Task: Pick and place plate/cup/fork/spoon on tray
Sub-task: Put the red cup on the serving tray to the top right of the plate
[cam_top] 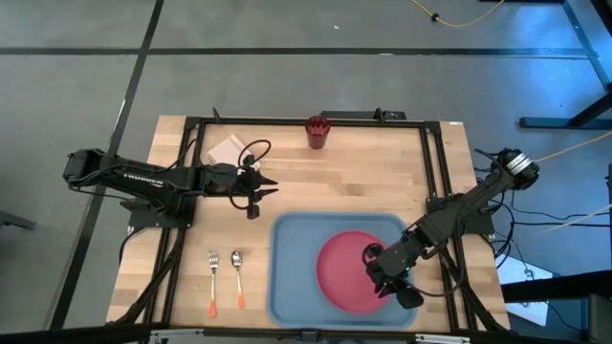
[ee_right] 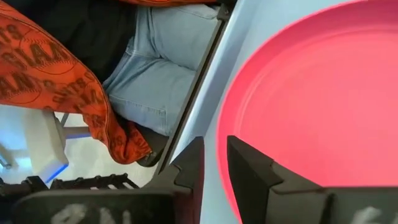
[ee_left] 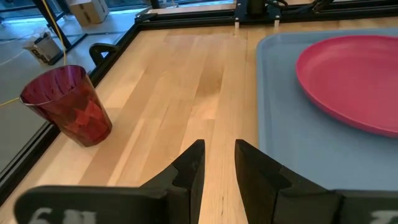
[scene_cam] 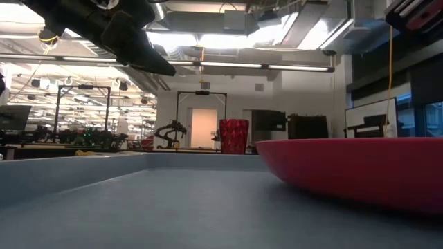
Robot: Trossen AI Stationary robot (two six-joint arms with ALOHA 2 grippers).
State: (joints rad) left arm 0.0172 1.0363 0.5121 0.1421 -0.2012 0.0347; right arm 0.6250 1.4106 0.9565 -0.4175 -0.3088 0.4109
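Observation:
The pinkish-red plate (cam_top: pixel 344 272) lies inside the light-blue tray (cam_top: pixel 292 268), toward its right half. My right gripper (cam_top: pixel 400 292) hovers above the plate's right near rim. My left gripper (cam_top: pixel 268 186) hangs open above bare wood, left of the tray's far corner, with nothing between its fingers (ee_left: pixel 217 155). The dark red cup (cam_top: pixel 316 132) stands upright on its base at the table's far edge. The fork (cam_top: pixel 212 282) and the spoon (cam_top: pixel 237 277) lie flat side by side on the wood left of the tray, orange handles toward the near edge. My right gripper has nothing between its two fingers. The fingers come slanting down from the table's right far side.
A white square pad (cam_top: pixel 227 150) lies at the far left behind my left arm. A black frame (cam_top: pixel 435 172) runs round the tabletop. Beyond the near edge sits a person in jeans (ee_right: pixel 161 68). Bare wood lies between the cup and the tray.

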